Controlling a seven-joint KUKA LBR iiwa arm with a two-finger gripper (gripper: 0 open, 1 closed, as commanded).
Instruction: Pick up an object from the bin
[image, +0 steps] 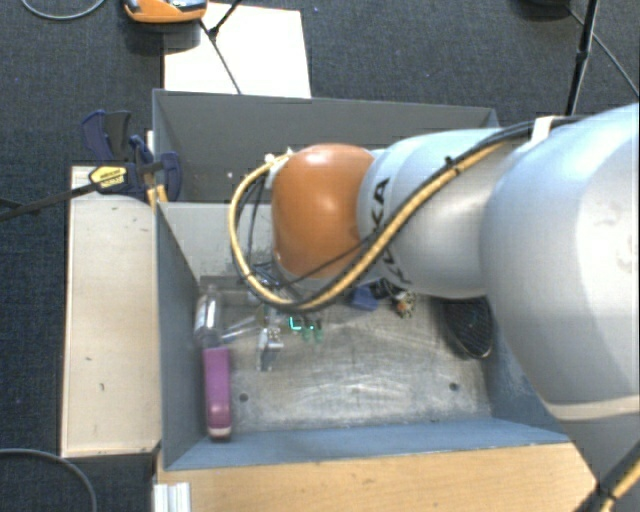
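My gripper (269, 346) hangs low over the left part of the bin floor, mostly hidden under the arm's wrist. A purple oblong thing with a pale end (217, 391) lies along the left wall, just below and left of the gripper. A clear, silvery bottle-like thing (207, 312) lies against the left wall just above it, left of the gripper. A small green thing (306, 326) shows right beside the gripper, at the wrist's lower edge.
A black rounded thing (469, 328) lies at the bin's right side, partly under the arm. A blue thing (364, 297) peeks out beneath the arm near the middle. The arm covers much of the middle and right of the bin.
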